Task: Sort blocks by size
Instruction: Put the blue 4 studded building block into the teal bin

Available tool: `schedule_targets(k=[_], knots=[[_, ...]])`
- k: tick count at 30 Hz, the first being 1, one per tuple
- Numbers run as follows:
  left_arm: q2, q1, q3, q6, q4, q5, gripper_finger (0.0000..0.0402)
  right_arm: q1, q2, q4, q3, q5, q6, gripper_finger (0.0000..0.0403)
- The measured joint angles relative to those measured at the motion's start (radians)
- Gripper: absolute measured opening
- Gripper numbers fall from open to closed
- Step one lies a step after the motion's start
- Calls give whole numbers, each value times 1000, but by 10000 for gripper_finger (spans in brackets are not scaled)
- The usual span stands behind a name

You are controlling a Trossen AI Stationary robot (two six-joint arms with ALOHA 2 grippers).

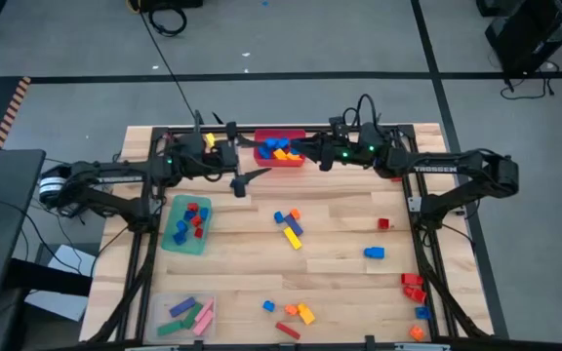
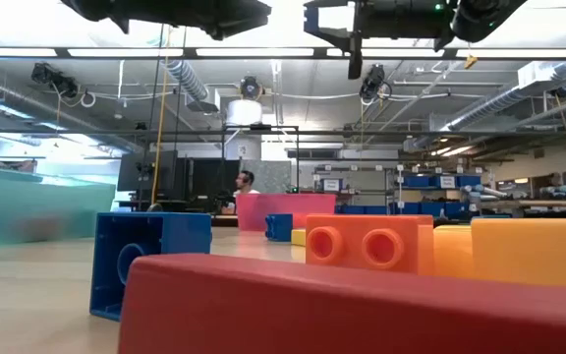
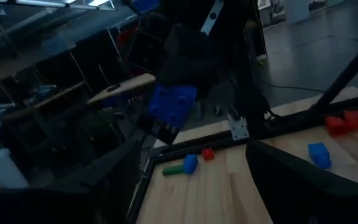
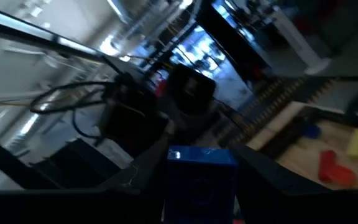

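While many small plastic toy blocks (image 1: 289, 226) lie loose across the pale wooden worktop (image 1: 340, 210), hazards are listed from the near edge outward.

Clear rectangular bin (image 1: 185, 314): holds long green and pink bars.

Green rectangular bin (image 1: 186, 224): holds red and blue pieces.

Left tool (image 1: 240, 181): fingers spread, empty, just beside the right one. The likely hazard is a knock between the two.

Right tool (image 1: 312, 156): clamped on a chunky blue studded brick (image 4: 201, 171), held aloft beside the red rectangular bin (image 1: 279, 160) at the far edge. If the grip is shallow, the brick may slip and land outside the bin or in the wrong size group.
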Motion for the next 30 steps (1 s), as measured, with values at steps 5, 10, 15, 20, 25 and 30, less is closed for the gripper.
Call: schedule_targets(k=[5,10,15,20,25,30], knots=[[100,-11,67,16,19,3,299,12,4,11,0,-24,0,164],[172,-12,145,65,21,4,293,23,2,10,0,-68,1,164],[206,-18,191,78,22,40,292,30,2,9,0,-70,1,164],[245,-27,216,78,23,78,292,29,2,6,0,-81,8,164],[254,-41,221,110,32,79,286,29,2,3,0,-92,19,164],[254,-47,221,133,44,79,250,29,1,2,0,-95,19,164]])
